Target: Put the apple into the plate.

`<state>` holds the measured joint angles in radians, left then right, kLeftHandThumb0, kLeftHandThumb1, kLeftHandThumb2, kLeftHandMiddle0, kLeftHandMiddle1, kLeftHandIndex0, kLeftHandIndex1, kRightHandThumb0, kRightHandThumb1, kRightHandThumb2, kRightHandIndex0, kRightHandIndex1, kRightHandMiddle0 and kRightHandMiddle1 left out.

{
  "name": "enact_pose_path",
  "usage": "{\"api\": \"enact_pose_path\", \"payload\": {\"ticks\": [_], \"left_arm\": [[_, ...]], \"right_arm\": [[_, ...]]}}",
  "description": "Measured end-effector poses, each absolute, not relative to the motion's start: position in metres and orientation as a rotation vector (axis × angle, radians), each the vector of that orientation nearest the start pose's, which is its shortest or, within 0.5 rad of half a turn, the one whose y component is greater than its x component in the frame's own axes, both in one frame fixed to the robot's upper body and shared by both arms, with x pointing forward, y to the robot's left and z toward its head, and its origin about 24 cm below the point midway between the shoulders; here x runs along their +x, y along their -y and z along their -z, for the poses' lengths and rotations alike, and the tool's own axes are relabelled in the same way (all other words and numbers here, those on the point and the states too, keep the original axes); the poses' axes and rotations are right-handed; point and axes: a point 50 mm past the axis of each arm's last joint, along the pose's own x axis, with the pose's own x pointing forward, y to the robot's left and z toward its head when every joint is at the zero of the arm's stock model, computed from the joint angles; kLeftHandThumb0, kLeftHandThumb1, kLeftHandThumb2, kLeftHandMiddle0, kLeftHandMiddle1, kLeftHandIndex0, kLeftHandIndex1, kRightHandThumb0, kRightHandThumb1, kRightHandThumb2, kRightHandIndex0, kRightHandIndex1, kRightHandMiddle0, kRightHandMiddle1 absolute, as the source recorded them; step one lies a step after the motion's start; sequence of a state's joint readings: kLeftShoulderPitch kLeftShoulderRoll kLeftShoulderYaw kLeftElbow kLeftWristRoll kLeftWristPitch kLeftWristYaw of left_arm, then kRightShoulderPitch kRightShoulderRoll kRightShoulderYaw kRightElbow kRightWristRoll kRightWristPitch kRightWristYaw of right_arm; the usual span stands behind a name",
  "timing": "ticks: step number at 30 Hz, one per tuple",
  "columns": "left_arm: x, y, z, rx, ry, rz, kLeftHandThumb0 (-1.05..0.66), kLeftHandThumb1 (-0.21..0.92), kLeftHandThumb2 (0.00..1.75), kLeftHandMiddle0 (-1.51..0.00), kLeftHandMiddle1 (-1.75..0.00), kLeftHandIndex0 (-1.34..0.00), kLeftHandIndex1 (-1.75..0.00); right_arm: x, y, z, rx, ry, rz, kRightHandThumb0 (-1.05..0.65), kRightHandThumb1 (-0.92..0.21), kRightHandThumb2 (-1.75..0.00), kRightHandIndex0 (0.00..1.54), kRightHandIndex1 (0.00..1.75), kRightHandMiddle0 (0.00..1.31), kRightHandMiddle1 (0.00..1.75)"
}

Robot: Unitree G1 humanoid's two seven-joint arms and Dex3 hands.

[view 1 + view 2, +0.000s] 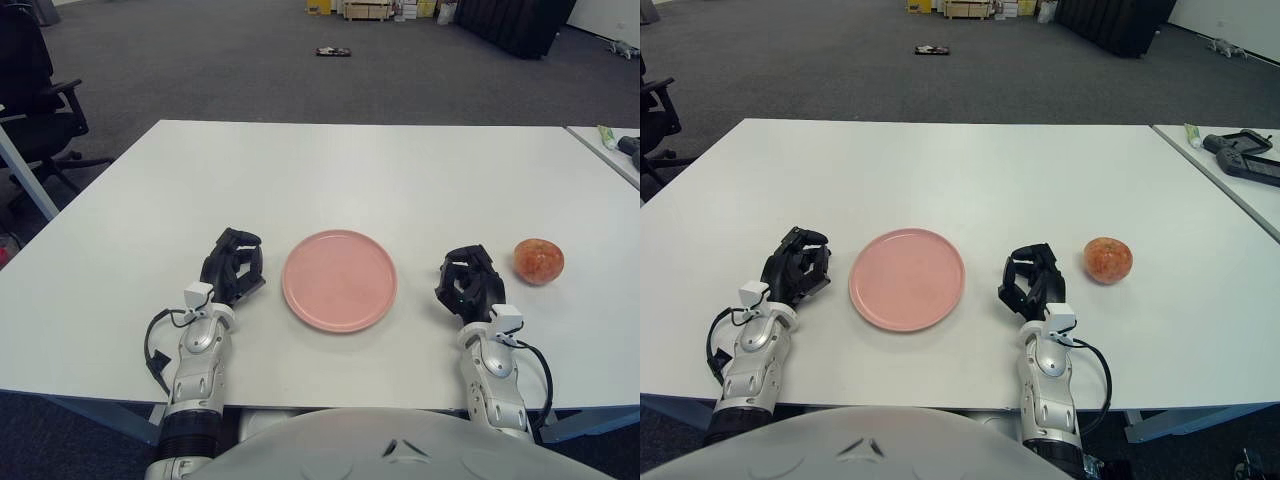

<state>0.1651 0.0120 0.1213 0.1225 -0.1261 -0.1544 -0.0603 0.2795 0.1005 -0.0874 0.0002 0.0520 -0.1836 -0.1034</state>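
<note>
- Pink plate [339, 279] lying bare on the white table [330, 170], near its front edge and between the two hands.
- Apple [539, 261] resting on the table right of the plate, well apart from it, not on the plate.
- Right hand [471, 281] showing between plate and apple, just left of the fruit, not touching it; fingers curled inward, holding nothing.
- Left hand [233, 265] showing just left of the plate, fingers likewise curled, nothing in them.
- In both views: black office chair [35, 95] past the table's far left corner.
- Only in the right eye view, in full: dark handheld device [1245, 157] on the neighbouring table [1230, 180] at right, beside a small green-and-white tube [1193, 134]; left eye view catching just the edge of the device, but the whole tube.
- In both views: small dark object [333, 51] on the grey floor beyond the table.
</note>
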Motion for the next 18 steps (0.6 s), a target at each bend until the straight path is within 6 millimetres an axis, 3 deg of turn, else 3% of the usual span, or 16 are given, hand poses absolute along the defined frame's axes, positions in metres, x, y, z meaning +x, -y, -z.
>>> {"api": "enact_pose_path", "payload": {"ticks": [18], "left_arm": [[0.209,-0.1897,0.0077,-0.089,-0.106,-0.135,-0.39,0.62,0.94,-0.71,-1.75,-0.38,-1.75]], "right_arm": [[0.1833,0.1751,0.0044,0.006,-0.043,0.336,-0.41,-0.56,-1.01,0.73,1.75,0.42,1.75]]}}
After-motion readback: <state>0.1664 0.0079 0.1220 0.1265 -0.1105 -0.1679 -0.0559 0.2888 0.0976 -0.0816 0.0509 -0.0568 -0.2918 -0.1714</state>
